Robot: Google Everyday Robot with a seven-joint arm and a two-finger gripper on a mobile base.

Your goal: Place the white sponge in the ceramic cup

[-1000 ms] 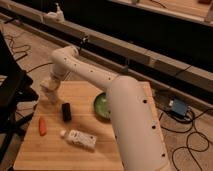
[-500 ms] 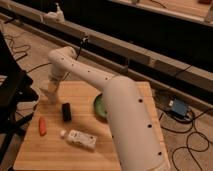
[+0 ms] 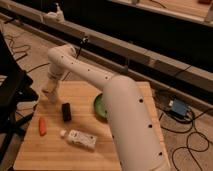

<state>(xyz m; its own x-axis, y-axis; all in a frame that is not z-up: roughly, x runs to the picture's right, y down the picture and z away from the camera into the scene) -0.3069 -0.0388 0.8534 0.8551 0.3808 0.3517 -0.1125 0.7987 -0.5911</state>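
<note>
My arm reaches from the lower right across the wooden table to its far left corner. There the gripper hangs well above the tabletop, pointing down. A pale shape shows at its tip, and I cannot tell whether that is the white sponge or part of the gripper. The ceramic cup is hidden or out of view.
A black block lies just right of the gripper. An orange carrot-like piece lies near the left edge. A white labelled bottle lies on its side at the front. My arm partly covers a green bowl. A dark chair stands at left.
The upper arm has shifted slightly. The gripper stays over the table's far left corner, almost where it was.
</note>
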